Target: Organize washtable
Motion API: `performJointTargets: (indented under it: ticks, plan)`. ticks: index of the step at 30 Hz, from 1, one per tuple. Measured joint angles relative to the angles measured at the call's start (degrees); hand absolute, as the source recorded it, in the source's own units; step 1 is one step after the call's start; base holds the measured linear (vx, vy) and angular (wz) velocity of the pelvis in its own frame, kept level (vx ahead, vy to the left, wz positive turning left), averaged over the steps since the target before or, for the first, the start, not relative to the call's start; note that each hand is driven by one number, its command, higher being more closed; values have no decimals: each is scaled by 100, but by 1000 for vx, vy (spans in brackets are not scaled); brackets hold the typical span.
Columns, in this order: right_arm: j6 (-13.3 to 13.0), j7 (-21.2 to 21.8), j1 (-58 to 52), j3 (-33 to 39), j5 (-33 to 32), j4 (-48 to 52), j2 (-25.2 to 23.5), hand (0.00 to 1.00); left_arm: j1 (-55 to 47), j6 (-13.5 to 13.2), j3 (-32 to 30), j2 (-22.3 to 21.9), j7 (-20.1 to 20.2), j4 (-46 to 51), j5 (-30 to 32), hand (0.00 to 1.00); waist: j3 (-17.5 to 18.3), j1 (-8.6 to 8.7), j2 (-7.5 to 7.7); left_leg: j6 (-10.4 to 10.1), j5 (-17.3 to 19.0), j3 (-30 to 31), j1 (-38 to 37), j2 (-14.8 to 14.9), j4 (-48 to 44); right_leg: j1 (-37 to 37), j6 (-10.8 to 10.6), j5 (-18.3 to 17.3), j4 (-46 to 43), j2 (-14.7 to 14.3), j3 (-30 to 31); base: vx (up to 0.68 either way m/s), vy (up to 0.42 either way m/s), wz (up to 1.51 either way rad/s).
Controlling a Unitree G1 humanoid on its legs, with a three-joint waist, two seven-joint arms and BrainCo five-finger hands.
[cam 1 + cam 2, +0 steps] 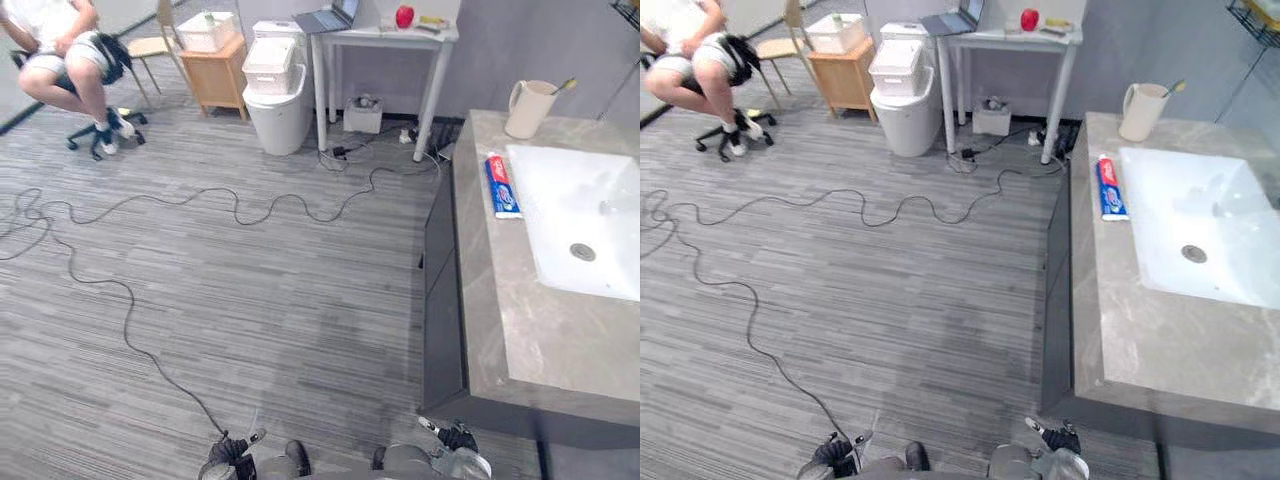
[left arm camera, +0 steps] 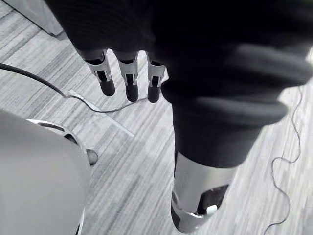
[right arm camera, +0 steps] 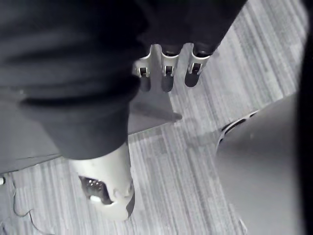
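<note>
A grey stone washtable point(image 1: 500, 330) stands at the right with a white sink point(image 1: 585, 215) set in it. A red, white and blue toothpaste tube point(image 1: 501, 186) lies flat on the counter just left of the sink. At the far corner stands a cream cup point(image 1: 528, 107) with a toothbrush in it. My left hand point(image 1: 232, 452) hangs low at the bottom of the head views, fingers point(image 2: 128, 78) straight and holding nothing. My right hand point(image 1: 455, 438) hangs low beside the washtable's near corner, fingers point(image 3: 167, 68) relaxed and holding nothing.
A person point(image 1: 65, 50) sits on an office chair at the far left. A white toilet point(image 1: 277, 105) with baskets on it, a wooden cabinet point(image 1: 218, 72) and a white table point(image 1: 385, 40) with a laptop stand at the back. A long black cable point(image 1: 260, 210) snakes over the grey floor.
</note>
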State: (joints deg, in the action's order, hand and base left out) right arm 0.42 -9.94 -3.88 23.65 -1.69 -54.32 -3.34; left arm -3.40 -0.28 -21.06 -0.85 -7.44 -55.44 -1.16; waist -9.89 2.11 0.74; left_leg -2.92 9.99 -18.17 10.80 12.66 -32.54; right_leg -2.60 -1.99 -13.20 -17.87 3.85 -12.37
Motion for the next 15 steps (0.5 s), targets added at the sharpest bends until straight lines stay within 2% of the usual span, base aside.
performJointTargets:
  ticks: [4, 6, 8, 9, 10, 11, 12, 13, 15]
  plan:
    - [-1, -22, -55, 2, 16, 22, -76, 0, 16, 4, -55, 44, -23, 32, -59, 0, 4, -158, 126, 90, 50, -82, 32, -102, -21, -50, -47, 64, 200, 134, 2, 65, 89, 5]
    - [-1, -22, -45, 1, 33, 78, -91, 0, 39, -8, -112, 41, -29, 31, -127, 0, -53, -179, 191, 173, 368, 198, 189, -91, -197, -241, -17, 62, 360, 272, 7, 17, 146, 7]
    - [-6, -23, -107, -58, 69, 64, -14, 0, 24, -8, -90, -9, -39, 44, -167, 0, -14, -201, 67, 34, 273, 584, 235, -2, 310, -273, -146, -20, 365, 325, 131, 29, 259, -11]
    - [-10, -11, -135, -183, 96, 53, 83, 0, -45, -17, -80, -70, -47, 31, -212, 0, 40, -207, -18, -143, -48, 653, 177, 58, 607, -209, -310, -120, 233, 389, 258, 88, 376, -35]
    - [0, -8, -138, -169, 120, 10, 38, 0, -35, -13, -64, -9, -47, 29, -276, 0, 76, -257, 59, -13, 17, 477, 100, -129, 627, -164, -434, -206, 150, 600, 508, 102, 381, -37]
    - [0, -8, -158, -165, 123, -6, 35, 0, -41, -11, -42, 27, -51, 26, -275, 0, 120, -285, 121, 47, 86, 385, 64, -224, 637, -120, -463, -224, 150, 664, 628, 171, 326, -35]
    - [-1, -7, -190, -153, 130, -16, -28, 0, -35, -6, -30, 89, -51, 17, -276, 0, 174, -275, 291, 153, 225, 285, 24, -428, 602, -94, -480, -245, 128, 839, 801, 188, 279, -38]
    - [-3, 11, -183, -155, 139, -42, -83, 0, 3, -4, -48, 142, -56, -43, -284, 0, 164, -284, 340, 240, 364, 82, -80, -526, 600, 197, -454, -193, -523, 961, 1090, 227, 329, -56]
    - [-12, 13, -131, -153, 158, 12, -109, 0, 5, 5, -44, 183, -83, -107, -286, 0, 126, -273, 326, 269, 478, -202, -365, -562, 675, 865, -228, 56, -1791, 1018, 1426, 161, 232, -63]
